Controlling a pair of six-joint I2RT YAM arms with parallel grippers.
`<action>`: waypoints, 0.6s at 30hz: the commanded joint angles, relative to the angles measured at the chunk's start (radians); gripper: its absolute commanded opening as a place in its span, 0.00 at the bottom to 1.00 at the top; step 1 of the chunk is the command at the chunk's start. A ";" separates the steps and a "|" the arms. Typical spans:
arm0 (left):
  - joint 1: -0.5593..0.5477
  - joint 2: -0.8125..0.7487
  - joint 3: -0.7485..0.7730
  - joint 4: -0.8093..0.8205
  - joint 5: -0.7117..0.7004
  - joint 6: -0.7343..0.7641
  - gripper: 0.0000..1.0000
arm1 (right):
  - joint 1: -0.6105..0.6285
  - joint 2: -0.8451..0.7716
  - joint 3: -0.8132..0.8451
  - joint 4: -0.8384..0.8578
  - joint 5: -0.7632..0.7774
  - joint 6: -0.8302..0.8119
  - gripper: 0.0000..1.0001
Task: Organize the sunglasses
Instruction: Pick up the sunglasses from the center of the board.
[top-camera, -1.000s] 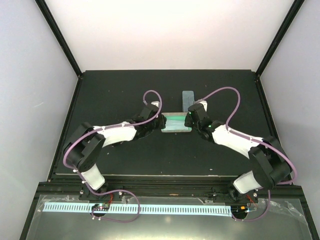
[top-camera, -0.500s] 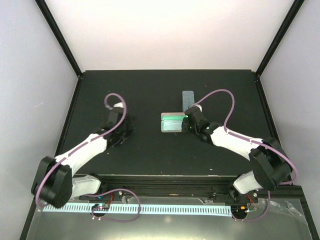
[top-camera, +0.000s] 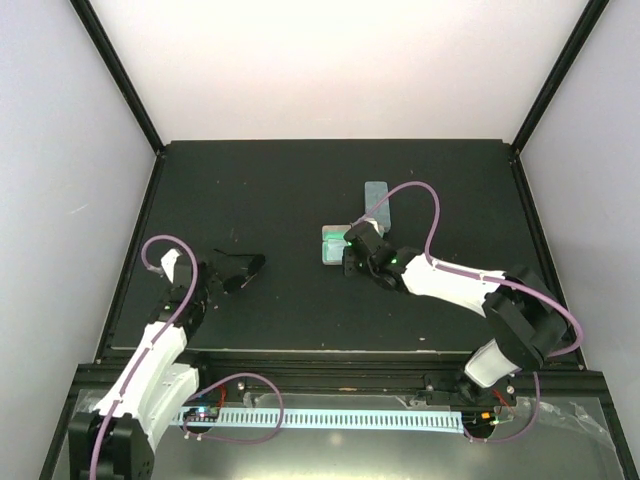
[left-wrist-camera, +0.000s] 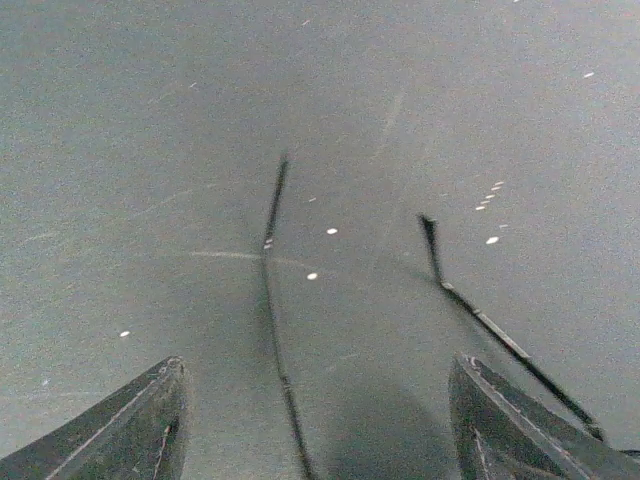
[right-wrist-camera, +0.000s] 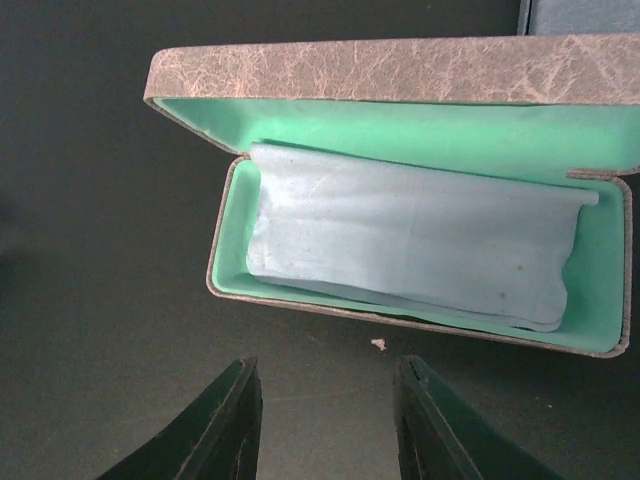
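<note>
**Thin black arms on a black desk: easy to miss, easy to bend**

Your left claw (left-wrist-camera: 316, 362) stands wide apart and has hold of nothing. The black sunglasses (left-wrist-camera: 272, 300) lie on the desk (top-camera: 300, 180) to its right, lower than its fingers. Both thin arms are unfolded and point toward 12 o'clock in the wrist view, and the front of the frame is hidden below the picture's edge. Close from here and you will catch neither arm. From above, near 8 o'clock on the desk, the dark frame all but vanishes, so judging height from that view is risky.

Your right claw (right-wrist-camera: 328, 364) is partly open and empty, just at 6 o'clock of the open case (right-wrist-camera: 380, 70) in its own view. The light blue cloth (right-wrist-camera: 410, 240) fills the green-lined tray. Glasses laid on it with arms spread would probably keep the lid from closing. A nudge from the claw could also slide the case or tip its lid shut. A second case (top-camera: 375, 195), blue-grey, lies at 1 o'clock of the open one, touching or just beside it; I cannot tell which. The pink-maroon pair shows in no view.

The desk is matt black and flecked with pale specks. A white back wall (top-camera: 330, 70) closes it off at 12 o'clock. Pale walls stand at 3 and 9 o'clock, with black posts at the far corners.
</note>
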 joint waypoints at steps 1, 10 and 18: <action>0.054 0.073 -0.014 0.032 0.038 -0.019 0.67 | 0.017 0.006 0.037 -0.011 0.017 0.016 0.39; 0.151 0.321 -0.003 0.171 0.276 0.036 0.44 | 0.025 -0.028 0.019 -0.022 0.045 0.023 0.39; 0.163 0.412 0.021 0.206 0.306 0.066 0.33 | 0.025 -0.027 0.024 -0.025 0.054 0.022 0.39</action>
